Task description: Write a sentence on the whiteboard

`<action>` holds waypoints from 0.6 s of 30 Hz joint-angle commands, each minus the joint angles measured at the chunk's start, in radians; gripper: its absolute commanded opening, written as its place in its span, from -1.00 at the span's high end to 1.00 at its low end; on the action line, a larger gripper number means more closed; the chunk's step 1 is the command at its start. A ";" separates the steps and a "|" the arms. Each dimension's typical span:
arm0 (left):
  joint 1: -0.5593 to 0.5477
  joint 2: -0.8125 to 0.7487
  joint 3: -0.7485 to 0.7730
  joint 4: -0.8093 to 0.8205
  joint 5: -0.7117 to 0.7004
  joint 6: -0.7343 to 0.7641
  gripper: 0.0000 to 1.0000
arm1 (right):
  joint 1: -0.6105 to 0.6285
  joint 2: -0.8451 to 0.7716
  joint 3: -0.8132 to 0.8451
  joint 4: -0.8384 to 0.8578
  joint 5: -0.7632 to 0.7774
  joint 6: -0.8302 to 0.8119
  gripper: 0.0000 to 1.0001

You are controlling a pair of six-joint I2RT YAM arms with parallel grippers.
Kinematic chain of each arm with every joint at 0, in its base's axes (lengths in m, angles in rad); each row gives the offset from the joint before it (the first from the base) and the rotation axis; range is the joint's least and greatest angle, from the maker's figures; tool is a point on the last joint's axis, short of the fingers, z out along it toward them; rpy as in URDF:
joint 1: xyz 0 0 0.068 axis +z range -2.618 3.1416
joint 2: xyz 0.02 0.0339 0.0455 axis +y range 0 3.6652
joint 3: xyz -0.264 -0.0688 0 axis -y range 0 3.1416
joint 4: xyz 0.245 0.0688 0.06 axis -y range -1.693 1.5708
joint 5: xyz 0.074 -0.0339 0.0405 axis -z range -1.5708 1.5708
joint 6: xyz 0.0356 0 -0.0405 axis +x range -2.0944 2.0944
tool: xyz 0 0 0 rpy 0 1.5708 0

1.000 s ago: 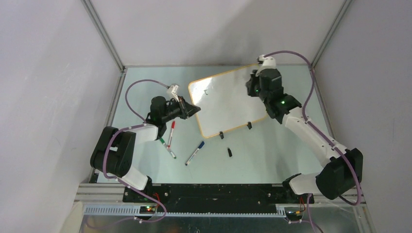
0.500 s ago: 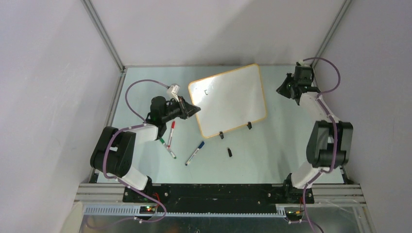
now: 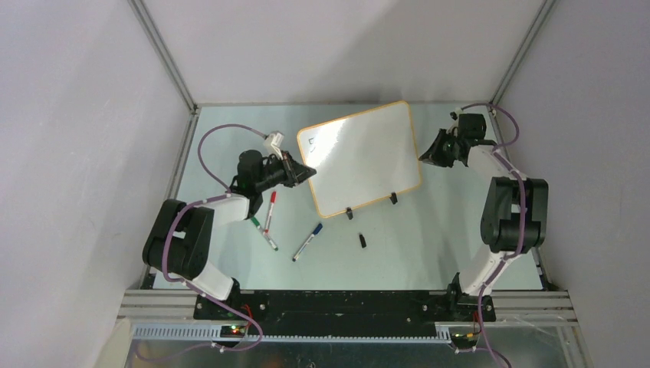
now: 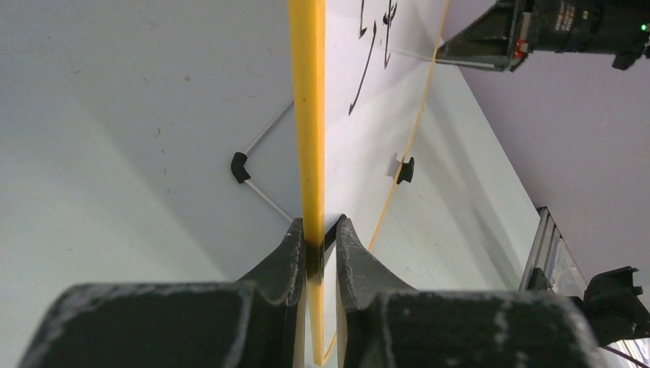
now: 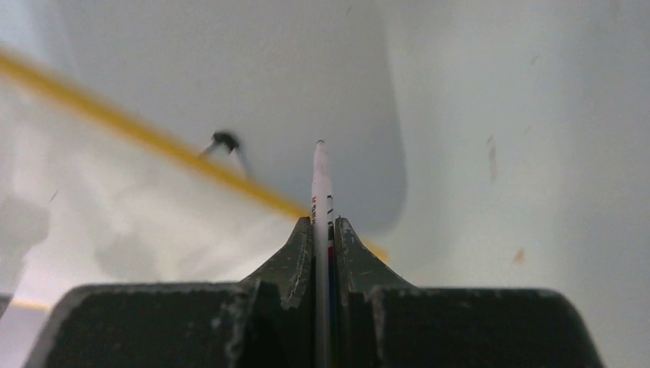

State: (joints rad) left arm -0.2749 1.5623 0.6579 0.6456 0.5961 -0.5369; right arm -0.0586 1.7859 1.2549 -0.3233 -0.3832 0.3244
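Right arm now clear of whiteboard, long axis left-right

whiteboard: glossy white, orange rim, turned askew | sentence: few thin black strokes near one corner

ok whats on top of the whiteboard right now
Only a few black marker strokes near the far left corner of the whiteboard, too little to read. Nothing else lies on it. The left jaws cover a bit of its left edge; the table beneath is hidden.
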 commanded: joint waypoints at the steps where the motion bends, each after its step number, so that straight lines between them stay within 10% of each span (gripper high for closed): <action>1: -0.018 0.040 0.015 -0.107 -0.048 0.104 1.00 | 0.033 -0.155 -0.087 -0.052 -0.054 0.002 1.00; 18: -0.041 0.051 0.037 -0.142 -0.060 0.109 1.00 | 0.069 -0.399 -0.238 -0.030 0.179 0.076 1.00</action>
State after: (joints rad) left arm -0.2951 1.5753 0.6930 0.6113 0.5934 -0.5217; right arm 0.0299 1.4448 1.0210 -0.3473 -0.2916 0.3489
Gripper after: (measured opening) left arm 0.146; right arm 0.123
